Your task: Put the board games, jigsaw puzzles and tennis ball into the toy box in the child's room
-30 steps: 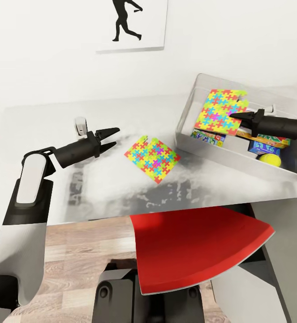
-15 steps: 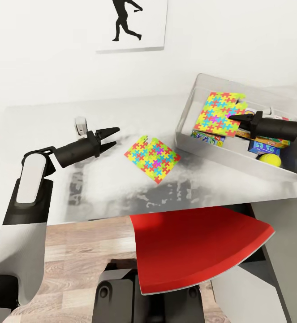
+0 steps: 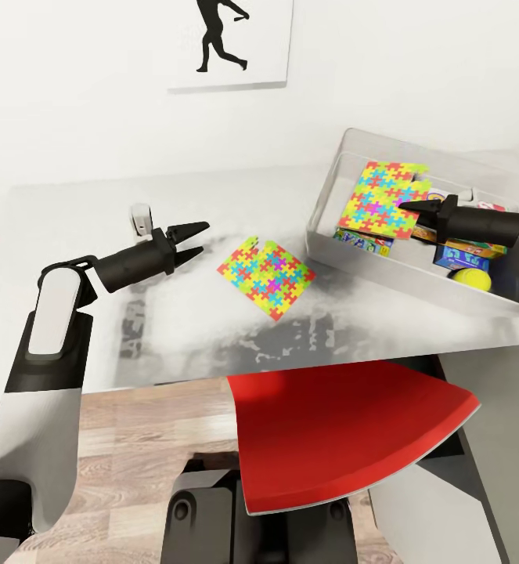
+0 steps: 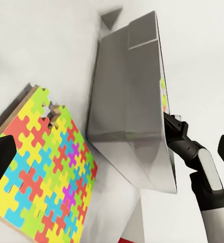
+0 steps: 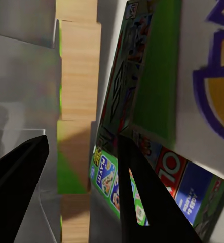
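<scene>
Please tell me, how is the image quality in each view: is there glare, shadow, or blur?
Head view: the table is washed pale, with a dark patchy reflection near its front edge. Left wrist view: the puzzle is sharp, evenly lit. Right wrist view: the game boxes are close and soft, and the dark fingers are in shade.

One puzzle (image 3: pixel 266 276) lies flat mid-table (image 3: pixel 95 227); the second (image 3: pixel 383 199) tilts in the toy box (image 3: pixel 369 262), right, over a game box.

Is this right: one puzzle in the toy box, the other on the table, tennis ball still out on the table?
Not quite. The head view shows the ball already inside the toy box, beside the game boxes. The rest holds: one puzzle in the box, the other puzzle on the table.
</scene>
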Robot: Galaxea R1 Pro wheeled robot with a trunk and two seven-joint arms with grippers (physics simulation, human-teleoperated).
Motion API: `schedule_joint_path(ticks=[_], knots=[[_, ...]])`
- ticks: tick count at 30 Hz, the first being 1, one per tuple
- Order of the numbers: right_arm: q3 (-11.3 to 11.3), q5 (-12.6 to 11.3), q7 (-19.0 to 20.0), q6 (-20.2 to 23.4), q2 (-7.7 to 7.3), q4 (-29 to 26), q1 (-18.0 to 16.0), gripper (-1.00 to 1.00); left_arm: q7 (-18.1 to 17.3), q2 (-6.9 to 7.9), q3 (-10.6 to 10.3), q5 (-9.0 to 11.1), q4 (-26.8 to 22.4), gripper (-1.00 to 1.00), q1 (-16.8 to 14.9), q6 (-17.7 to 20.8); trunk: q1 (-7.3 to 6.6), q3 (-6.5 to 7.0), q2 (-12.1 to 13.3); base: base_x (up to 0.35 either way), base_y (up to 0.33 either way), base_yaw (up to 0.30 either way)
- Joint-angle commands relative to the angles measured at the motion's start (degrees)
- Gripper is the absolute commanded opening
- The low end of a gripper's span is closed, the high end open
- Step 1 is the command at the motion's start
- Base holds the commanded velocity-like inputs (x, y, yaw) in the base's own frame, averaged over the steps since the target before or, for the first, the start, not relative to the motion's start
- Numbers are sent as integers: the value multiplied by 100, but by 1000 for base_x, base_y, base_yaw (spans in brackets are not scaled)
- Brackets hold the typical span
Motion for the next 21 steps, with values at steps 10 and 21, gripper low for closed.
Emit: schedule_joint_path(ticks=[10,21], knots=[[23,43,56,0,-8,7,-7,100,-60,-1,7,-60,-2,100,-4,27,3,-7,-9,0,0,0],[25,43,52,0,-25,7,-7,100,-60,-10,7,-60,-3,100,-4,25,3,-7,-9,0,0,0]])
